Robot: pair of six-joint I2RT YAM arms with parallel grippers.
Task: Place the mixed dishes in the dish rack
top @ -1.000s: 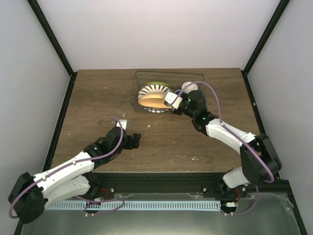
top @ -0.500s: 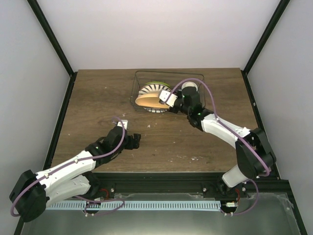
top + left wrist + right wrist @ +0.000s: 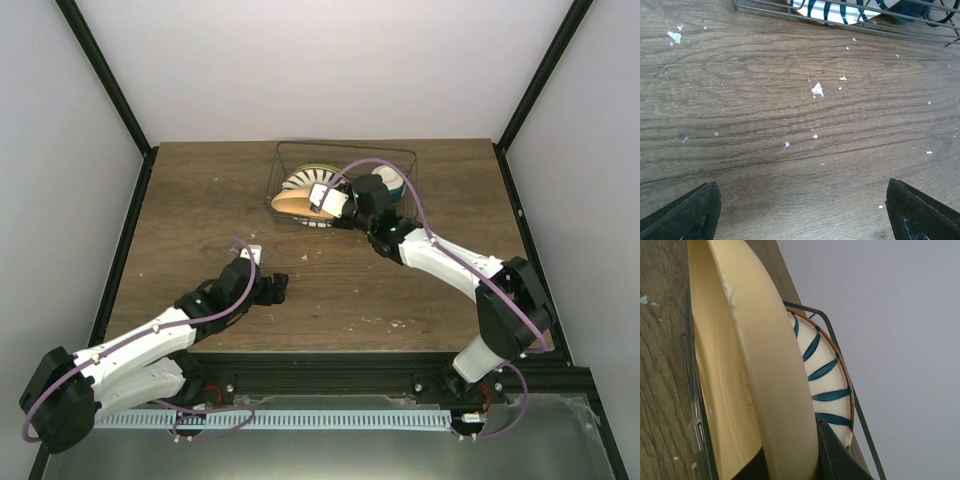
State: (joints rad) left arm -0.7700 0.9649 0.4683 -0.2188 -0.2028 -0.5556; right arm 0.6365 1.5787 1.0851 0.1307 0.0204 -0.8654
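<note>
The dish rack (image 3: 345,149) stands at the back middle of the table. In it the blue-striped white plate (image 3: 312,182) stands on edge, with a lime-green sliver (image 3: 322,169) behind it. My right gripper (image 3: 335,207) is shut on the rim of a cream-yellow plate (image 3: 293,205), tilted at the rack's front, just in front of the striped plate (image 3: 827,375). In the right wrist view the fingers (image 3: 832,455) pinch this plate (image 3: 765,365). A white bowl (image 3: 388,180) sits at the rack's right. The dark blue mug (image 3: 912,7) shows in the left wrist view. My left gripper (image 3: 278,287) is open and empty.
The rack's front wire (image 3: 765,9) crosses the top of the left wrist view. White crumbs (image 3: 817,90) lie on the wood between my left gripper and the rack. Black frame posts and white walls bound the table.
My right arm has swung left along the rack with the cream-yellow plate, which now lies lower and further left in front of the striped plate. My left arm has not moved.
</note>
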